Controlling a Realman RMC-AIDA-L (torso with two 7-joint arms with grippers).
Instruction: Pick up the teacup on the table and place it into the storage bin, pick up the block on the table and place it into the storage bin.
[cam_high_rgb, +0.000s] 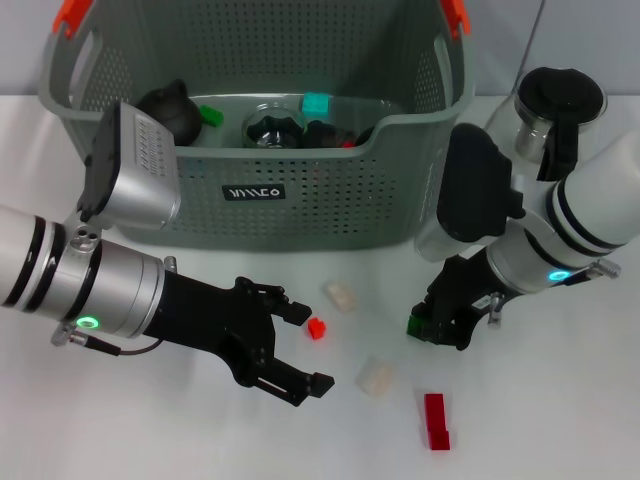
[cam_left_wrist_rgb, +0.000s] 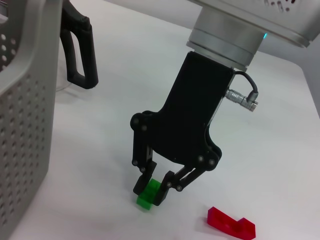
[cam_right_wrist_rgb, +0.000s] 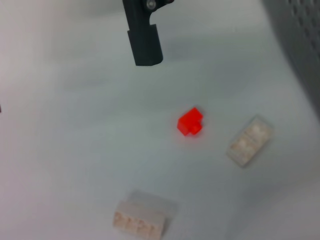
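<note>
- Grey-green plastic walls of the storage bin rise at the back of the white desk; dark items and small blocks already lie inside.
- Low on the left, the left gripper hovers over the desk, fingers spread apart and holding nothing.
- Just beside it lies a small red block, with two pale blocks near it.
- Further right, the right gripper is down at the desk, fingers pinching the green block.
- That block looks light, rigid and slick, so a squeeze across its flat sides seems safest.
- A flat red piece lies in front; a glass carafe stands far right.
</note>
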